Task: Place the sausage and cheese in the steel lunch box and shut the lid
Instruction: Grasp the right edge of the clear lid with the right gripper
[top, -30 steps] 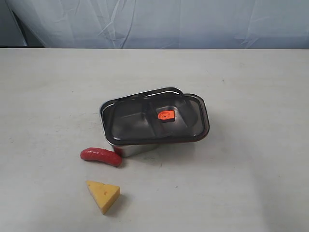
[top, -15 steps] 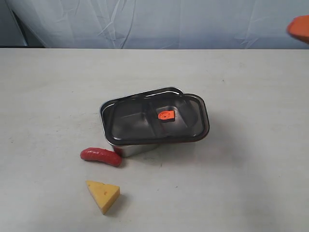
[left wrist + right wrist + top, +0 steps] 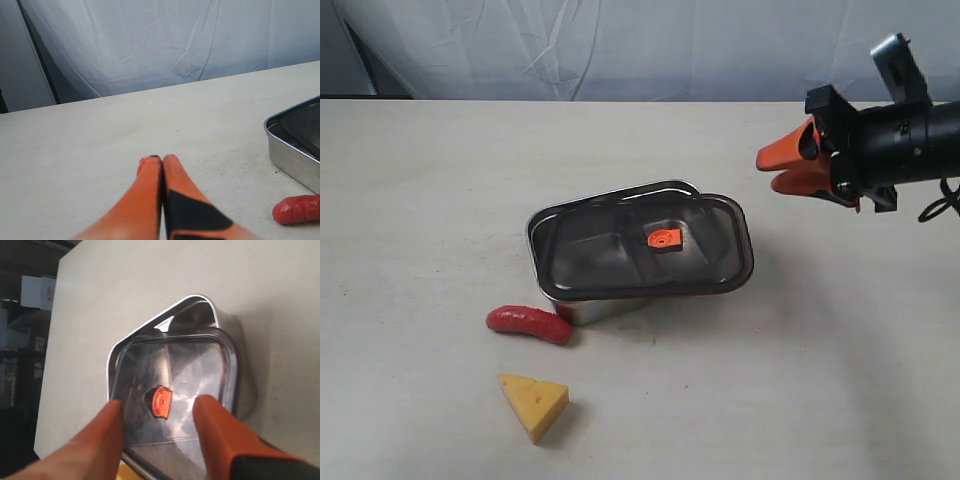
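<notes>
The steel lunch box (image 3: 582,307) sits mid-table with the dark translucent lid (image 3: 610,255) lying askew on top, its orange valve tab (image 3: 664,239) at centre. The red sausage (image 3: 528,323) lies on the table just in front of the box's left corner. The yellow cheese wedge (image 3: 534,402) lies nearer the front edge. My right gripper (image 3: 767,171) hovers open to the right of the box, holding nothing; in its wrist view the gripper (image 3: 159,405) frames the lid (image 3: 190,365). My left gripper (image 3: 161,159) is shut and empty, high over bare table, with the box (image 3: 292,150) and sausage end (image 3: 297,208) off to one side.
The pale table (image 3: 440,180) carries only these items. A wrinkled grey-white backdrop (image 3: 640,45) hangs behind its far edge. The left arm does not show in the exterior view.
My right gripper has come in from the upper right edge of the exterior view, moving left and down toward the lunch box. Box, lid, sausage and cheese have not moved.
</notes>
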